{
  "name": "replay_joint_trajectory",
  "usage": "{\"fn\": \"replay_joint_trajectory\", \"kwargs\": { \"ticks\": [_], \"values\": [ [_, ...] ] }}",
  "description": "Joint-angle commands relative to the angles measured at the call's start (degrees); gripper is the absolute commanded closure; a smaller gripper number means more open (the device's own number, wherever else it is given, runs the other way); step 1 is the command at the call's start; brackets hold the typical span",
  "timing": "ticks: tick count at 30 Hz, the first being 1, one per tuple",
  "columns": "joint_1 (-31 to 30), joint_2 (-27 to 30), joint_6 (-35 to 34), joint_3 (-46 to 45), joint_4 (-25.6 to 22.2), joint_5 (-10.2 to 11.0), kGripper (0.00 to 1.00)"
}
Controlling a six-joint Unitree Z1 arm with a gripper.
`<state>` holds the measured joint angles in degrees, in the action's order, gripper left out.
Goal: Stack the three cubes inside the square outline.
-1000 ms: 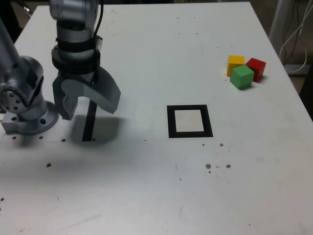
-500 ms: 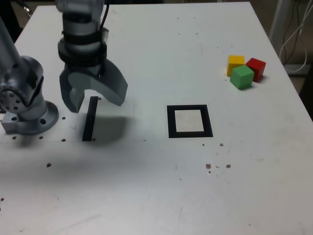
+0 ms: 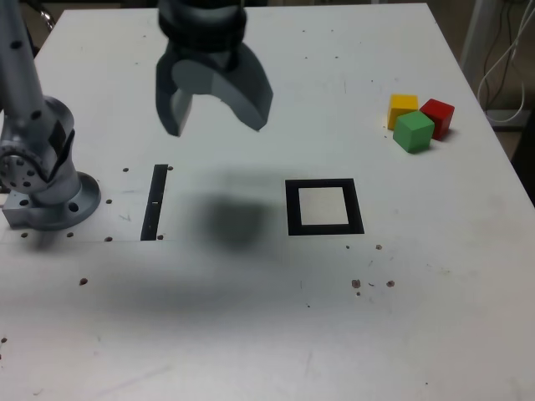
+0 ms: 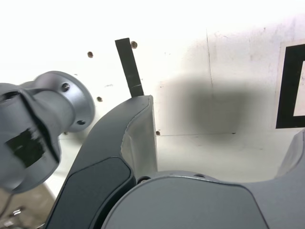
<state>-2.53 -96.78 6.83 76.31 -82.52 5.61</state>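
Exterior view: grey Z1 gripper (image 3: 216, 124) hangs above the white tabletop (image 3: 251, 334), fingers spread wide w/ nothing between them, its blurred shadow on the table just below, btwn the straight black strip (image 3: 155, 202) and the thick black square outline w/ white centre (image 3: 324, 207). Outline sits mid-table, nothing inside it. Three small matte cubes cluster near the table edge on the exterior view's right, well apart from outline and gripper: yellow cube (image 3: 402, 109), red cube (image 3: 438, 115) beside it, green cube (image 3: 414, 130) in front, touching or nearly touching both. Grey arm base (image 3: 42, 180) stands at the exterior view's left. Wrist view: one dark finger (image 4: 128, 143) fills the foreground; strip, arm base and part of the outline (image 4: 288, 88) visible beyond; cubes not in that view.
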Motion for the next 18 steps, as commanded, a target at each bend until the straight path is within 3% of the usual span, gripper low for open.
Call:
{"fn": "replay_joint_trajectory", "kwargs": {
  "ticks": [1,8,13,15,18],
  "values": [
    [0.04,-1.89,0.78,14.95,-1.91,0.15,0.00],
    [0.01,-8.58,3.81,31.39,-7.62,0.90,0.00],
    [0.03,-12.59,11.07,39.72,-9.60,2.41,0.00],
    [0.01,-13.82,15.67,41.75,-9.92,3.75,0.00],
    [-0.01,-15.01,23.41,42.88,-10.03,7.97,0.00]
  ]
}}
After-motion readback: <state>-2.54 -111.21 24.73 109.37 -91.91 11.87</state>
